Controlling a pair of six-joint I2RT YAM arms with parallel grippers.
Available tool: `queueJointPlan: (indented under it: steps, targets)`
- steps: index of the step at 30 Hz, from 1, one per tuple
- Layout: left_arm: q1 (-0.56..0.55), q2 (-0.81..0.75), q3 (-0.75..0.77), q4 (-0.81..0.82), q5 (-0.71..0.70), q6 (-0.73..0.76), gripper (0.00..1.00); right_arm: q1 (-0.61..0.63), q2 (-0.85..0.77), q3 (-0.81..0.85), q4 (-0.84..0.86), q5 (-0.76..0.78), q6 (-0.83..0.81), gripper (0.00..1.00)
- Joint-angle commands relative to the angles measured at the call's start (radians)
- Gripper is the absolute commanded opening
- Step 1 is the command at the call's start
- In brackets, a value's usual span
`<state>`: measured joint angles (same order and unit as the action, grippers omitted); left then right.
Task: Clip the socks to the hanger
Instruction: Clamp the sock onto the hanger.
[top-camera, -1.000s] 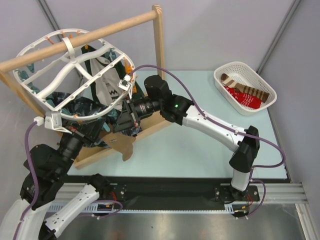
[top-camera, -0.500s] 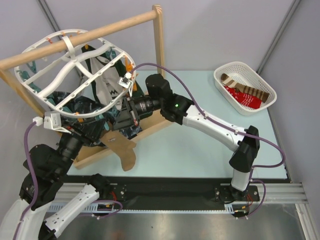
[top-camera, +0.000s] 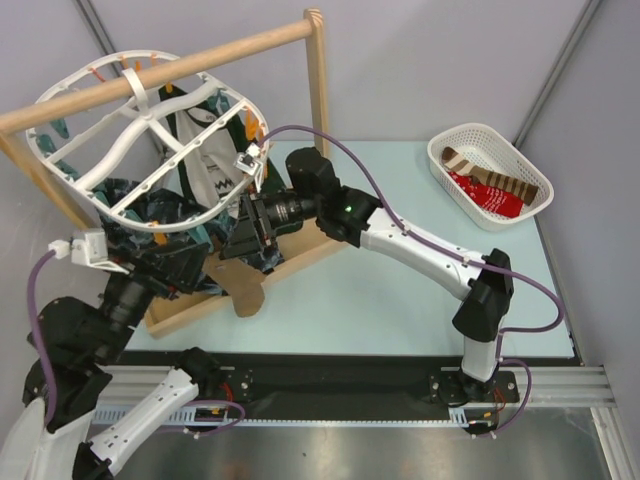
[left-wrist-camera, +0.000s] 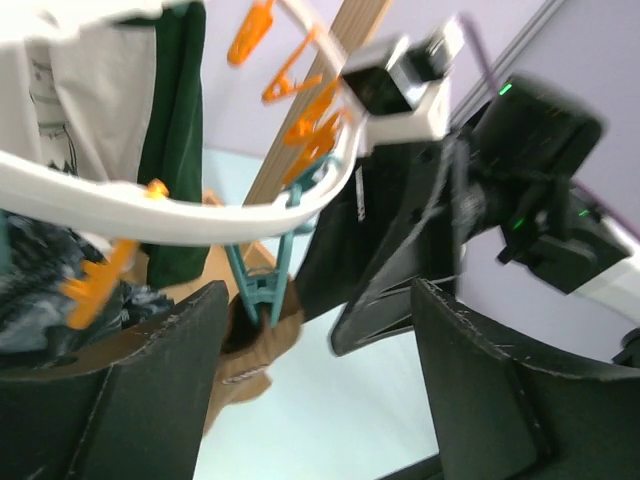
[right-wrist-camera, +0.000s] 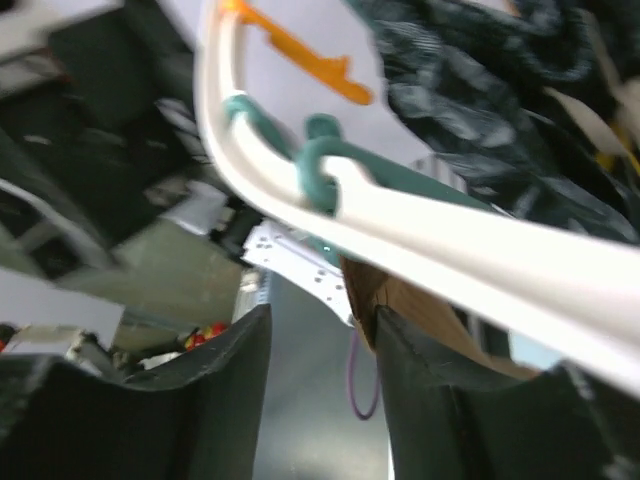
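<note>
left gripper (left-wrist-camera: 316, 325) wide open, empty | right gripper (right-wrist-camera: 322, 335) slightly apart, empty | risk: brown sock (top-camera: 240, 287) may slip from teal clip (left-wrist-camera: 259, 287) if hanger (top-camera: 140, 150) swings

Wooden pole rack (top-camera: 316, 90) stands well apart from white mesh basket (top-camera: 478, 127) on table (top-camera: 400, 300).

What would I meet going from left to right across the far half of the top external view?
white plastic oval lattice hanger → upright wooden post of the rack → white mesh basket
</note>
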<state>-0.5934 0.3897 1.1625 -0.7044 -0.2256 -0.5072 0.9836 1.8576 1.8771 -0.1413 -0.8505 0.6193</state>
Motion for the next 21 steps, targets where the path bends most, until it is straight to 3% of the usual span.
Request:
queueJointPlan:
  steps: [1, 5, 8, 16, 21]
  targets:
    - [0.000, -0.026, 0.084, -0.010, -0.020, -0.010, 0.77, -0.002, -0.046, -0.004, -0.139, 0.129, -0.137, 0.54]
    - [0.000, -0.041, 0.103, 0.023, 0.049, -0.043, 0.59, -0.002, -0.132, -0.076, -0.238, 0.341, -0.300, 0.56]
    - [0.000, -0.026, 0.071, 0.124, 0.190, -0.083, 0.54, -0.006, -0.221, -0.200, -0.141, 0.497, -0.384, 0.55]
    - [0.001, 0.115, -0.017, 0.293, 0.413, -0.166, 0.43, -0.109, -0.342, -0.260, -0.090, 0.587, -0.385, 0.50]
    - [0.001, 0.198, -0.011, 0.371, 0.457, -0.186, 0.43, -0.279, -0.405, -0.331, 0.061, 0.452, -0.296, 0.49]
